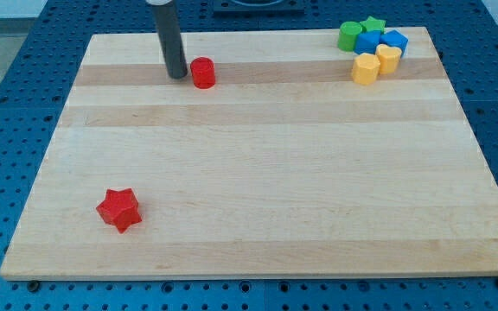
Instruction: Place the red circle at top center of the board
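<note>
The red circle (202, 72) is a small red cylinder near the view's top, left of the board's centre line. My tip (178, 75) rests on the board just to the left of it, a small gap away or barely touching; I cannot tell which. The dark rod rises from the tip out of the view's top edge.
A red star (118, 209) lies at the lower left of the wooden board (258, 190). At the top right sits a cluster: a green cylinder (348, 36), a green star (372, 25), two blue blocks (369, 42) (394, 41) and two yellow blocks (366, 68) (388, 59).
</note>
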Available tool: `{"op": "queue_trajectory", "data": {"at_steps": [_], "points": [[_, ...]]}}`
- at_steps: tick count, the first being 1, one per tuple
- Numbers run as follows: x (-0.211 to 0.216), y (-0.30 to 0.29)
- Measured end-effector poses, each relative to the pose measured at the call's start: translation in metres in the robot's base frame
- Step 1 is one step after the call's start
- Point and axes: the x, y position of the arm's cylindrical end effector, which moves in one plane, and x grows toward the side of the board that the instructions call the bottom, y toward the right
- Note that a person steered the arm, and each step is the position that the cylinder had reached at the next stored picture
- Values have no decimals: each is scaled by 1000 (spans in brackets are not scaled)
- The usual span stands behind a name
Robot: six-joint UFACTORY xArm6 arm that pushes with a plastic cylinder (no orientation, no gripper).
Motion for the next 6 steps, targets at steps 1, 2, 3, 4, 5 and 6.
{"op": "queue_trajectory", "data": {"at_steps": [1,2,3,4,5,6], "points": [[45,-9],[45,30],[-1,79],[-15,112],[-7,78],[-9,25]]}}
